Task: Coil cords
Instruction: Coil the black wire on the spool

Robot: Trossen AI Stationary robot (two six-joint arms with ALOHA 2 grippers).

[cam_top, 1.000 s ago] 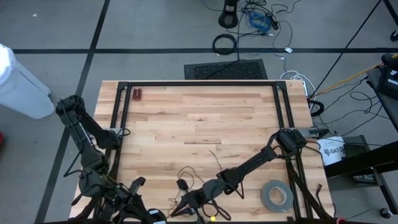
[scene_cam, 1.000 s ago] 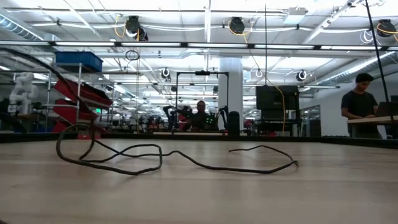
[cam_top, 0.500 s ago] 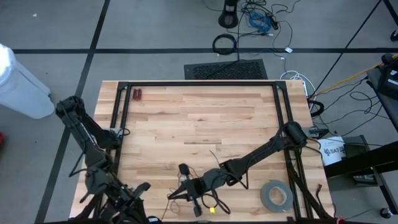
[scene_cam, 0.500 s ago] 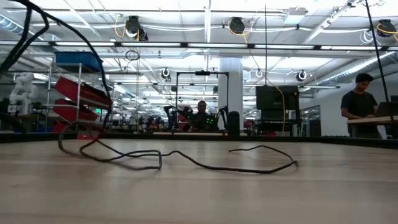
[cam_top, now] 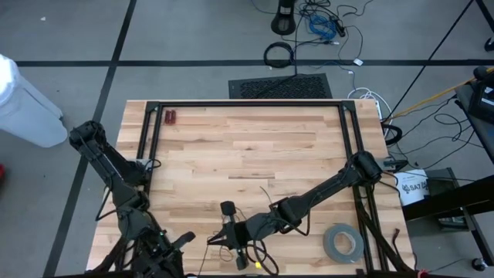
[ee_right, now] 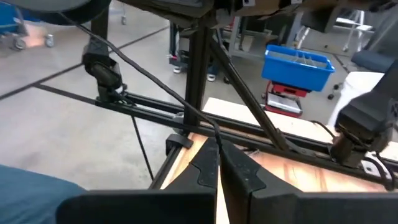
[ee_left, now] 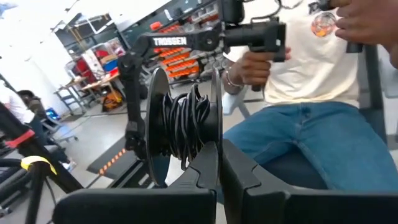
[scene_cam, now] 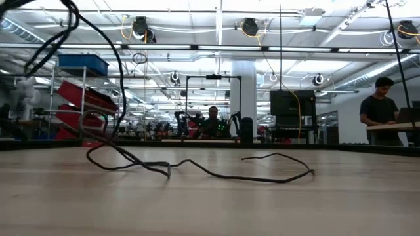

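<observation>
Right hand [cam_top: 234,235] clenched on the thin black cord [scene_cam: 216,172], lifting one end so slack trails across the worktop [cam_top: 247,147]. Left hand [ee_left: 219,163] clenched on the cord spool's rim, turning off the near edge.

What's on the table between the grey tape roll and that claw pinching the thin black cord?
From above, the right claw is shut on the cord. Between it and the tape roll lie only the right arm's own dark links, loose cord strands and bare wood.

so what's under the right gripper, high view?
Loose strands of the thin black cord on the wooden table, by a small yellow bit. The right gripper, shut on the cord, covers whatever lies directly beneath it.
</observation>
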